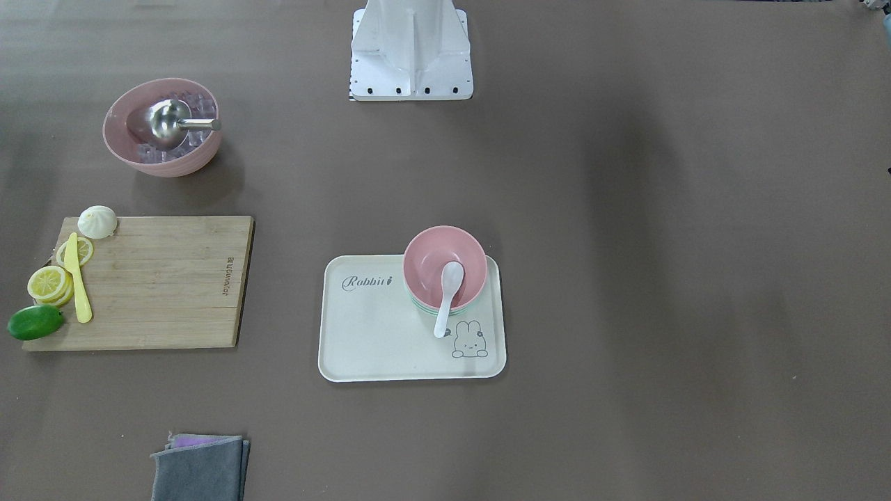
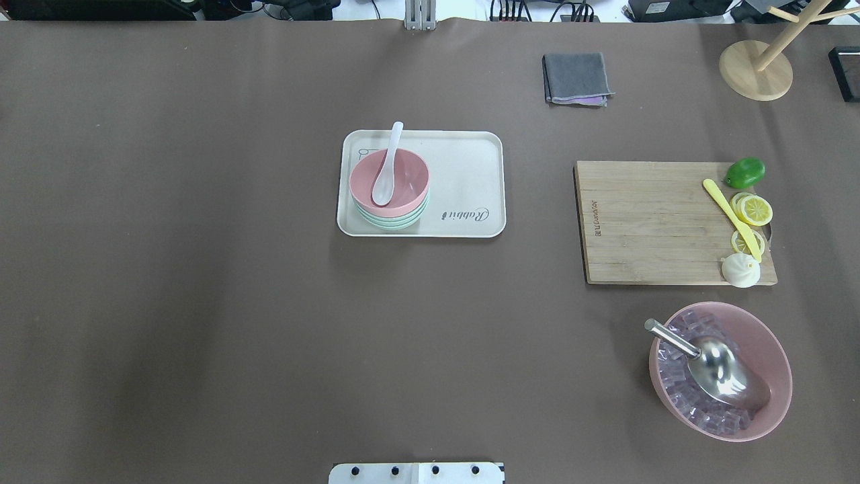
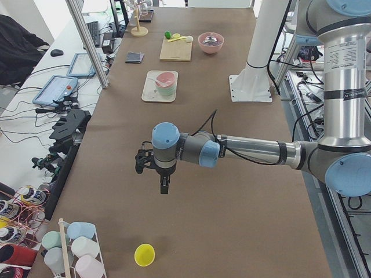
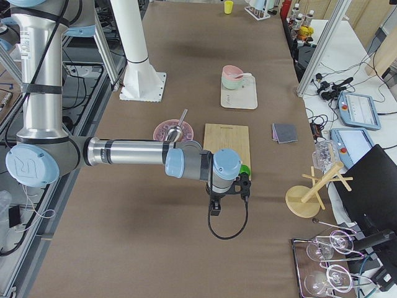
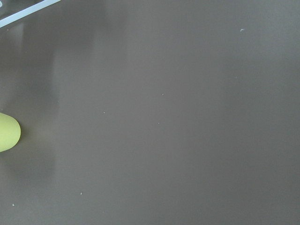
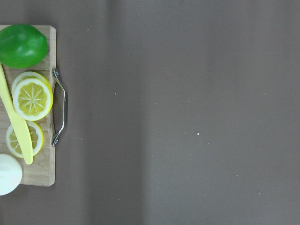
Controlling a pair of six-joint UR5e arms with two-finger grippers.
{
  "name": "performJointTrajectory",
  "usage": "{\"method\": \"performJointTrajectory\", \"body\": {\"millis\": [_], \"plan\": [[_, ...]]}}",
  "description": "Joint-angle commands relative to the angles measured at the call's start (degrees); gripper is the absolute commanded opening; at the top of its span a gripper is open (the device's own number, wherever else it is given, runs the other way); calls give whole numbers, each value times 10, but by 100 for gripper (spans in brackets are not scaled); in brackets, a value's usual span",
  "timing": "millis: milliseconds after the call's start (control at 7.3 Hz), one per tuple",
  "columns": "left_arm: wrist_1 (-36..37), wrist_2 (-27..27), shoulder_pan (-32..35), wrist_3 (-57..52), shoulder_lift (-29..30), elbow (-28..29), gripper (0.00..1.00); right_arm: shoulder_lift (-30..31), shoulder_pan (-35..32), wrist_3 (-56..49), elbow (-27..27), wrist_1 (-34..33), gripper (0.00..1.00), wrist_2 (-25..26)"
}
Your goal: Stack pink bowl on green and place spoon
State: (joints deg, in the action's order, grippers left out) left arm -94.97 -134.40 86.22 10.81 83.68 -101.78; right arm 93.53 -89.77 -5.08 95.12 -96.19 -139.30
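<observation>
Left tool (image 3: 164, 186): hung over the bare counter (image 3: 232, 231) with its fingers pointing down. It showed only from the side, so I cannot tell whether they were spread or pressed together.
Right tool (image 4: 214, 210): hung pointing down just past the handle end of the cutting board (image 1: 160, 285). It also showed only from the side, so spread or pressed together cannot be told.
Pink bowl (image 1: 428, 261): well apart from both tools, upright, nested on top of the green bowl on the tray.
Green bowl (image 2: 393, 220): directly under the pink bowl, topmost of the green ones in a nested stack, with only the rims showing. It lay far along the counter from the left tool.
Spoon (image 1: 449, 292): head down inside the pink bowl, the handle leaning over the rim on the side away from the robot's base and reaching out over the tray. Neither tool touched it.
Tray (image 1: 376, 327): cream, with "Rabbit" lettering and a bunny drawing, roughly between the two tools along the counter.
Board end nearest the right tool: lime (image 6: 22, 45) at the corner, lemon slices (image 6: 32, 98), yellow knife (image 6: 16, 124), white bun (image 6: 8, 174).
Large pink bowl (image 1: 118, 139): held clear cubes and a steel scoop (image 1: 170, 124), and stood beside the board on the robot's side.
Yellow cup (image 3: 144, 254): on the counter near the left tool, on the side away from the tray.
Grey cloth (image 1: 202, 470): folded, on the operators' side of the board.
</observation>
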Motion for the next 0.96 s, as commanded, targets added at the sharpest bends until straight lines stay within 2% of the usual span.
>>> {"method": "performJointTrajectory", "body": {"millis": [0, 821], "plan": [[64, -2, 19, -43, -1, -11, 98, -1, -3, 1, 2, 0, 100, -10], [58, -8, 25, -44, -17, -3, 98, -2, -3, 23, 16, 0, 100, -11]]}}
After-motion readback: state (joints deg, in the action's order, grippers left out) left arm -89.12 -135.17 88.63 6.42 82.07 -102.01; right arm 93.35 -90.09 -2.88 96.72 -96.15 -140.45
